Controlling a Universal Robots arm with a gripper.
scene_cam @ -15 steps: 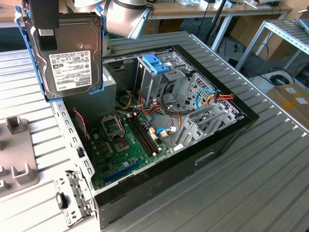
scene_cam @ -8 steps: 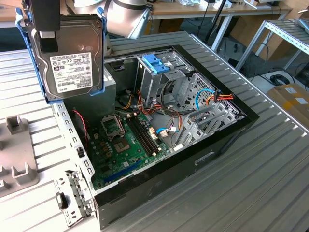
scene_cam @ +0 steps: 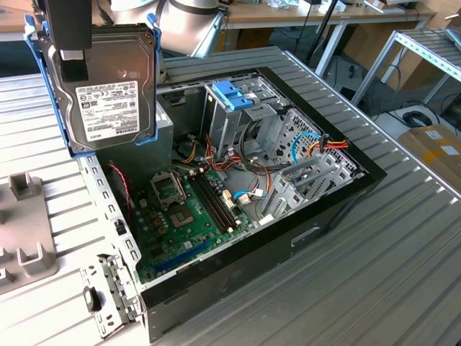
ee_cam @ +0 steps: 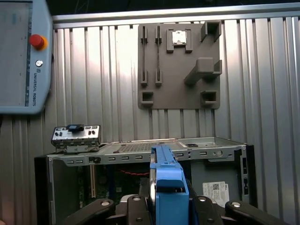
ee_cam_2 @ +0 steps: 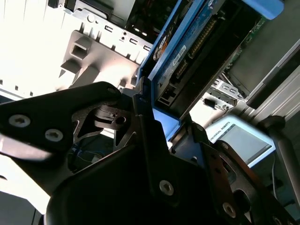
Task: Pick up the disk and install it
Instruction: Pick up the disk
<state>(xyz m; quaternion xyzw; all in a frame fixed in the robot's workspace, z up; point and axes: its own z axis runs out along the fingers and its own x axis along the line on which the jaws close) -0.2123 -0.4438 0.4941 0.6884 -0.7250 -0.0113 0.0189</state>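
Jaws pinch the disk (scene_cam: 108, 94) across its flat faces, one black finger (scene_cam: 72, 54) pressed against the top of the labelled side. They hold it upright and clear above the open computer case (scene_cam: 288, 245), over the case's corner on the exterior view's left. The drive's white label faces outward, and its light-blue frame (scene_cam: 153, 86) runs down both sides. In the first wrist view the disk (ee_cam: 166, 187) shows edge-on above the case's open side.

At the case's near corner, a small metal bracket (scene_cam: 108, 295) of its frame juts out over the ribbed metal worktop (scene_cam: 389, 288). A grey fixture plate (scene_cam: 29, 252) sits beside the case on the exterior view's left.

Inside the case, the green motherboard (scene_cam: 180, 216) lies flat on the floor. Deeper in stands a metal drive cage (scene_cam: 223, 126) topped by a blue plastic latch (scene_cam: 232, 95). Orange and red cables (scene_cam: 328, 144) bunch toward the case's far wall.

Beyond the case, past the worktop's edge, a cardboard box (scene_cam: 436, 148) sits on the floor below a metal rack (scene_cam: 432, 50).
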